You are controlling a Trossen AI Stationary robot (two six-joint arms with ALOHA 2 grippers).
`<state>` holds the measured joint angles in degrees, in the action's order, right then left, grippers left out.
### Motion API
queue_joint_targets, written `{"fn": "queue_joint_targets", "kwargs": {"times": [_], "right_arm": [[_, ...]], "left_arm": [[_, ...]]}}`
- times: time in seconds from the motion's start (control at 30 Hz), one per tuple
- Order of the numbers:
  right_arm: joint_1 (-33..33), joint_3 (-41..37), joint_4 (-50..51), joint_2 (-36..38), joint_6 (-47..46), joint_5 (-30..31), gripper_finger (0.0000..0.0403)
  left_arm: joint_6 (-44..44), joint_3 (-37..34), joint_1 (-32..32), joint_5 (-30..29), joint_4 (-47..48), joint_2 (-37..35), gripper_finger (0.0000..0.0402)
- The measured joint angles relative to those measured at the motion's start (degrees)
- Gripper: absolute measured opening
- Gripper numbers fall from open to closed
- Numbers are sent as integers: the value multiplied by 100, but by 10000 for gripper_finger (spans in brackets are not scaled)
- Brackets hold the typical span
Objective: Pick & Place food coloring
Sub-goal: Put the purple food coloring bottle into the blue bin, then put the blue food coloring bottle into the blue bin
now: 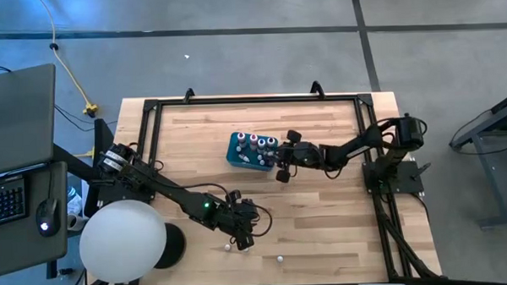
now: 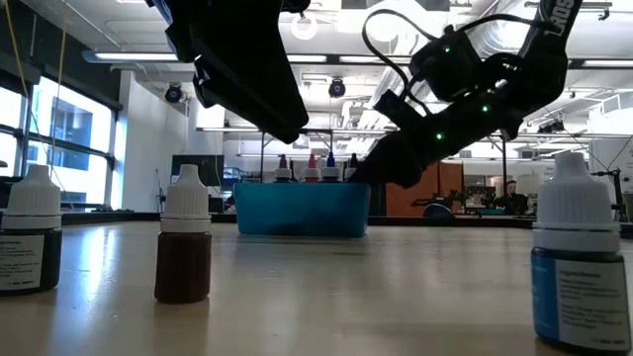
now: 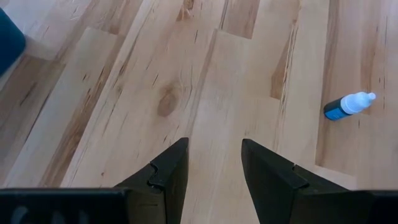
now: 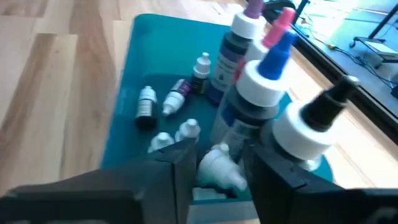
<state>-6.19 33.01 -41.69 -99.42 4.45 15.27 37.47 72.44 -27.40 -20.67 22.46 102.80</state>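
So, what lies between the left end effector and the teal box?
Only bare wooden table lies between the left end effector and the teal box, as the high view shows.

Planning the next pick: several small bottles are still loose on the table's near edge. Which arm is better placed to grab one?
The left. Its open gripper hovers right by a loose bottle on the table, with another nearby. The right gripper is busy over the teal box farther back, a white-capped bottle between its fingers.

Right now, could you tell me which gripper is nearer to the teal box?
Right. The right gripper hangs at the teal box edge, over its bottles; the left gripper is well away, near the table's front.
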Motion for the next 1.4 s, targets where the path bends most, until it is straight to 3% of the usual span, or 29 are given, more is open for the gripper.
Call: {"fn": "queue_joint_targets", "kwargs": {"times": [0.23,0.37,0.7,0.83,0.9,1.13,1.4], "right_arm": [[48,-3,-30,26,87,-93,161],[415,-7,-59,185,68,-546,157],[2177,-7,333,1331,-19,-848,140],[2913,-7,331,1518,-428,-1406,140],[3281,-7,296,1401,-687,-1458,140],[4112,-7,-876,268,-994,-614,140],[4197,130,-2642,-1223,-1488,-1010,140]], "left_arm": [[-12,0,0,1,4,0,145],[-12,0,0,1,13,0,145],[-11,2,0,1,20,35,145],[-12,-2,0,-67,45,70,145],[-12,0,4,-74,43,70,145],[29,0,4,-154,-65,70,145],[12,0,4,-106,-261,68,145]]}}
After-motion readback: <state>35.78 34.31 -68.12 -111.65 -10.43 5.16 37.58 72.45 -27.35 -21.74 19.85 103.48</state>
